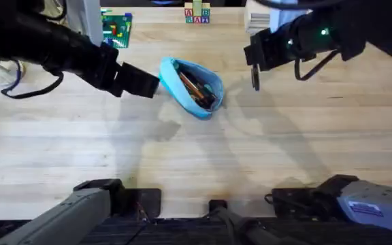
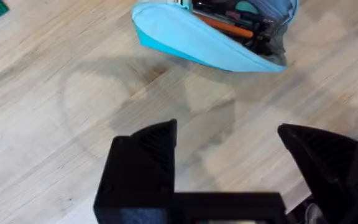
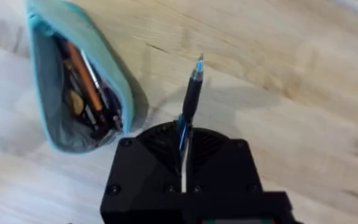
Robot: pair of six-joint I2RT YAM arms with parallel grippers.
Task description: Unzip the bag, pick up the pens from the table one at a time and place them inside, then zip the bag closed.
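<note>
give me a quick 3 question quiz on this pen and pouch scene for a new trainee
1. True or false: the bag is zipped shut.
2. Which gripper holds a pen? A) left gripper B) right gripper C) neither
3. Fill in: the pen in the gripper hangs above the ____, off to one side of the bag.

Key:
1. False. The bag lies open on the table, with pens visible inside.
2. B. The right gripper is shut on a dark pen; the left gripper is open and holds nothing.
3. table
</note>
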